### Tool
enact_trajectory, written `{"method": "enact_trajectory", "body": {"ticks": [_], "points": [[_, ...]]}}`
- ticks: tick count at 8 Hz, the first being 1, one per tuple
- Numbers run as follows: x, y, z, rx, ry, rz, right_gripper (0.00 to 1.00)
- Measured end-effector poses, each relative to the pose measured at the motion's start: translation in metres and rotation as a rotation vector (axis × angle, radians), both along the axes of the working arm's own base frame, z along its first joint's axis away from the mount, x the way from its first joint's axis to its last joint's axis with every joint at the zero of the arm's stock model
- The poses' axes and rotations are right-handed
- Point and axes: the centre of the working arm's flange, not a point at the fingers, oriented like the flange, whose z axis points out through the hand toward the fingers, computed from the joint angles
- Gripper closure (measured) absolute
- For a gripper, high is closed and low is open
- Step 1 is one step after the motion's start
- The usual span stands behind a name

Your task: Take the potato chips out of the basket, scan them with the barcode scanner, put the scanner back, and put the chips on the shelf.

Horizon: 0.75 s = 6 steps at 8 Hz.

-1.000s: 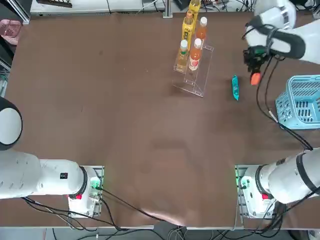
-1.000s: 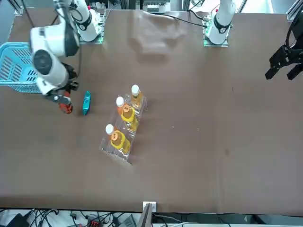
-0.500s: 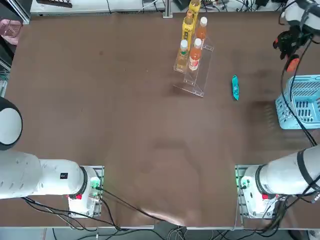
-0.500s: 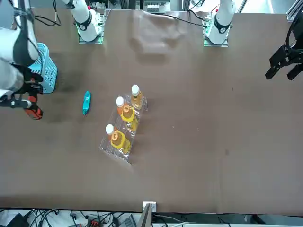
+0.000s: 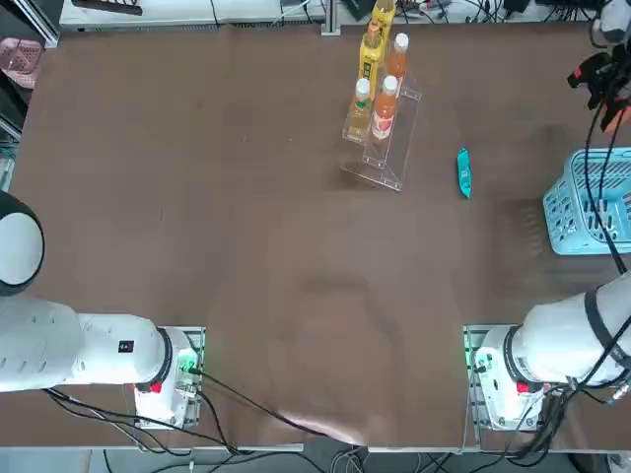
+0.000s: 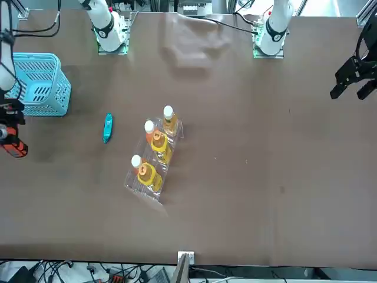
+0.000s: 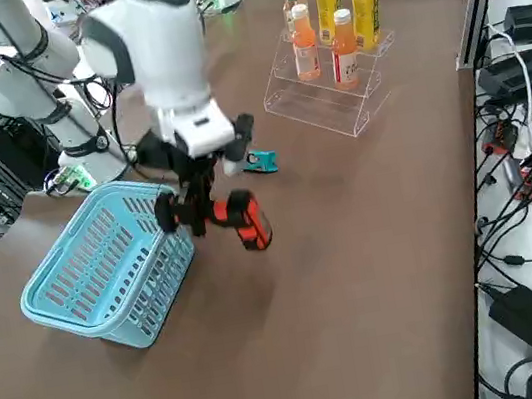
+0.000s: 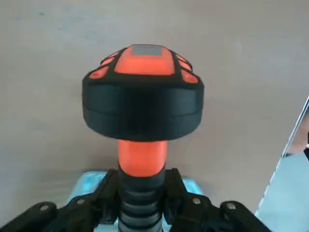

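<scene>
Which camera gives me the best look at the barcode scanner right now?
The right wrist view: the barcode scanner fills it, the right gripper shut on its handle. The right side view shows it beside the basket. Front and top catch only edge glimpses.

Teal packet point(image 5: 463, 173); light-blue lattice basket point(image 7: 105, 270); black-orange scanner point(image 8: 143, 96).

A brown table point(image 5: 246, 246) is carrying everything. The clear acrylic shelf point(image 5: 386, 148) is standing toward its far side, holding orange and yellow drink bottles point(image 5: 372, 54). The teal packet of potato chips point(image 5: 463, 173) is lying flat on the bare tabletop, between the shelf and the light blue basket point(image 5: 590, 202), which is sitting near the table's right edge.
</scene>
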Motion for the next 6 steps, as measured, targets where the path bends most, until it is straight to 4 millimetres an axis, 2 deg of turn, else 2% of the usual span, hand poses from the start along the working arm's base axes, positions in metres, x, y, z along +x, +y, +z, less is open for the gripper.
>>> {"method": "enact_trajectory", "body": {"ticks": [1,2,3,6], "points": [[-0.003,-0.025,-0.021,0.020,-0.014,0.012,0.60],[-0.005,-0.041,-0.042,0.032,-0.018,0.013,0.60],[-0.007,-0.049,-0.058,0.037,-0.017,0.005,0.60],[-0.008,-0.065,-0.086,0.054,-0.036,-0.006,0.60]]}}
